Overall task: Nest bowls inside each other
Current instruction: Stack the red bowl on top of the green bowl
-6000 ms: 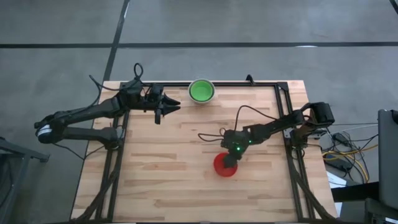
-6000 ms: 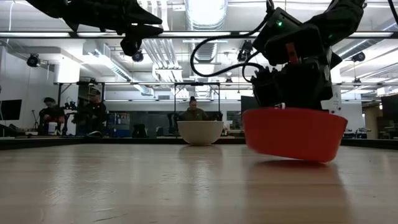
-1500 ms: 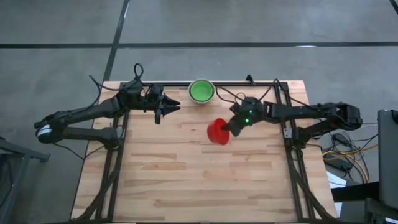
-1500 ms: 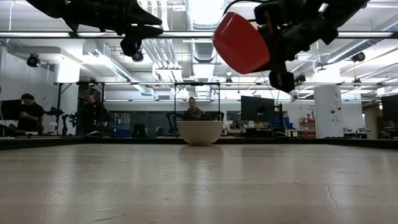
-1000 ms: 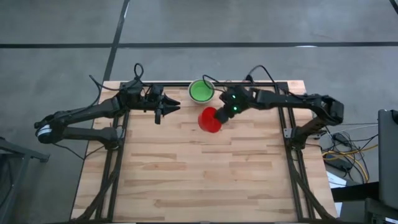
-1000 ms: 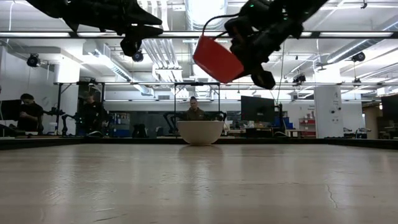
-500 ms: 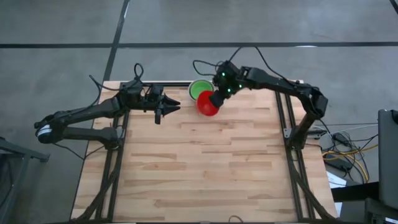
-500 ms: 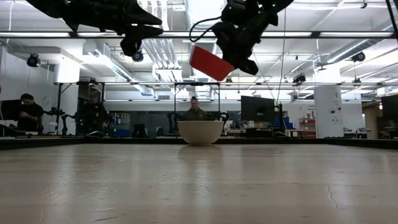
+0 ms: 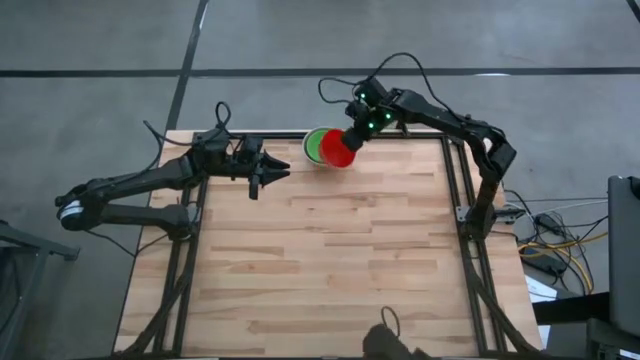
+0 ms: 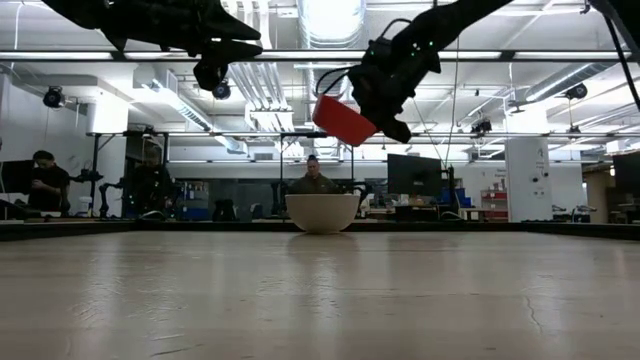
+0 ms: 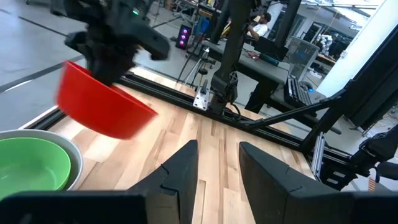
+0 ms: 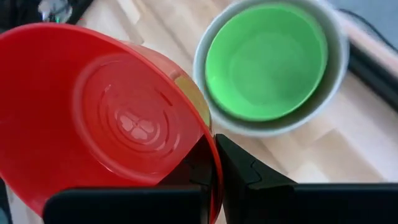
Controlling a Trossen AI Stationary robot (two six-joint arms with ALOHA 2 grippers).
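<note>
right gripper (image 12: 214, 163) clamped on the rim of the red bowl (image 9: 338, 148), bowl carried in the air, tilted, rim pinched between the closed fingers; from above it overlaps the right side of the stack at the table's far edge but isn't centred on it, and the low view shows it well clear above. Stack = green bowl (image 12: 266, 60) already seated inside the white bowl (image 10: 322, 212), so one nesting is done as far as I can see. Red one is next in, judging by position: needs to shift over the green, level out, lower, release. Only these three bowls visible, can't say whether more are out of shot. left gripper (image 9: 270, 176) parked in the air near the left of the stack, fingers parted, nothing in them. Surface is a light wooden butcher-block table (image 9: 320, 260) on a black metal frame, bare apart from the stack. Beyond it a big open workshop: ceiling ducts, strip lights, monitors, people seated at benches far back
</note>
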